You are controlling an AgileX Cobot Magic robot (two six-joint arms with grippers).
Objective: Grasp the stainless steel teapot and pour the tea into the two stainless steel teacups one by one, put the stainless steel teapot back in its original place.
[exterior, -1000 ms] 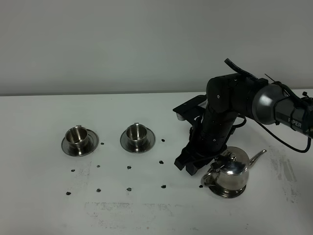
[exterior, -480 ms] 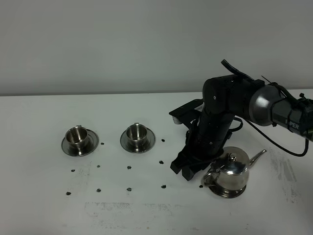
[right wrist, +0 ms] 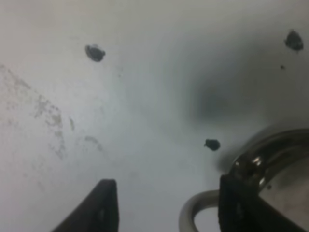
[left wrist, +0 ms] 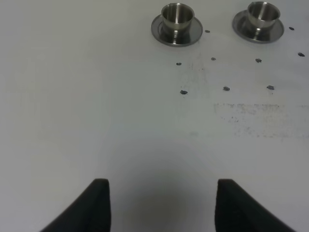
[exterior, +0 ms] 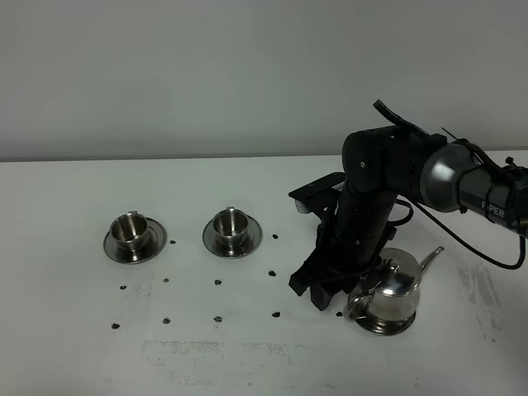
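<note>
The stainless steel teapot point(exterior: 389, 290) stands on its round saucer, the original place point(exterior: 381, 327), at the right front of the table. My right gripper point(exterior: 312, 293) is open and low over the table, just left of the pot's loop handle point(exterior: 355, 301). In the right wrist view the handle point(right wrist: 192, 212) curves up close to one finger point(right wrist: 235, 205), and nothing is gripped. The two stainless steel teacups point(exterior: 132, 229) point(exterior: 230, 223) sit on saucers at the left and middle. My left gripper point(left wrist: 161, 203) is open over bare table, with both cups point(left wrist: 176, 14) point(left wrist: 263, 12) far ahead of it.
Small dark specks point(exterior: 218, 318) dot the white table point(exterior: 247, 355) in rows between the cups and the teapot. The black right arm point(exterior: 388, 177) leans in from the right with a cable looping behind it. A pale wall stands behind the table.
The right arm has swung slightly left and its gripper has sunk lower beside the teapot's handle. The teapot's spout has shifted a little. The cups have not moved.
</note>
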